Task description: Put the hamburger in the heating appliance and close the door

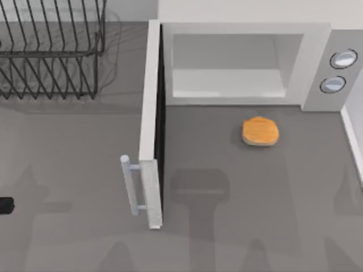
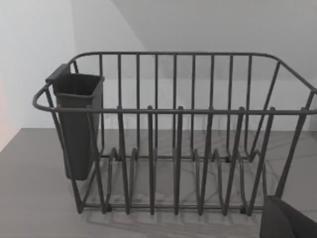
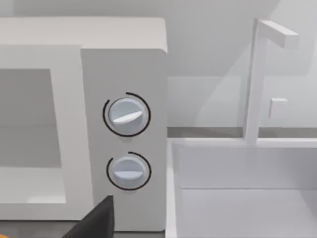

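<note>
I'm working a rendered kitchen counter: a white microwave (image 1: 238,62) with two knobs, a black wire dish rack (image 1: 51,51), and a white sink (image 3: 242,193).

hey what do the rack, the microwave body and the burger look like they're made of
Rack: thin dark rods, looks like coated metal wire, matte. Microwave: smooth white and light-grey panels, probably painted metal or plastic; its knobs have a silvery sheen. Hamburger: orange-tan, matte, bread-like bun, though the render leaves it open.
</note>
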You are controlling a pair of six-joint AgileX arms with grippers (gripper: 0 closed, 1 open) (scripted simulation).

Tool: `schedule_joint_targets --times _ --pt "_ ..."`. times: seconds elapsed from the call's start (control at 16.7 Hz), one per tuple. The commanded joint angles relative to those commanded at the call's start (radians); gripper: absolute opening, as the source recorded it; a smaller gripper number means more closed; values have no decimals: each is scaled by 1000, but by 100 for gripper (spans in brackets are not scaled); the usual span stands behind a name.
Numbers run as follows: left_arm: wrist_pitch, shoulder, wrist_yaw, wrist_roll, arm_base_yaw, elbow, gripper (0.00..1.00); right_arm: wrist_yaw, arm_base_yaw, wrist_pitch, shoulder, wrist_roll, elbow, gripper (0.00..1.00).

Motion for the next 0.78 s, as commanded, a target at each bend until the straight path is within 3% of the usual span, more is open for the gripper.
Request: schedule_joint_targets --times 0.36,0.6,0.78 --pt "141 175 -5 4 -7 37 0 0 0 0 0 0 0 100" --pt "136 173 -6 2 -8 35 0 0 0 0 0 0 0 100" --pt "72 236 -52 -47 -70 101 0 0 0 0 0 0 0 100"
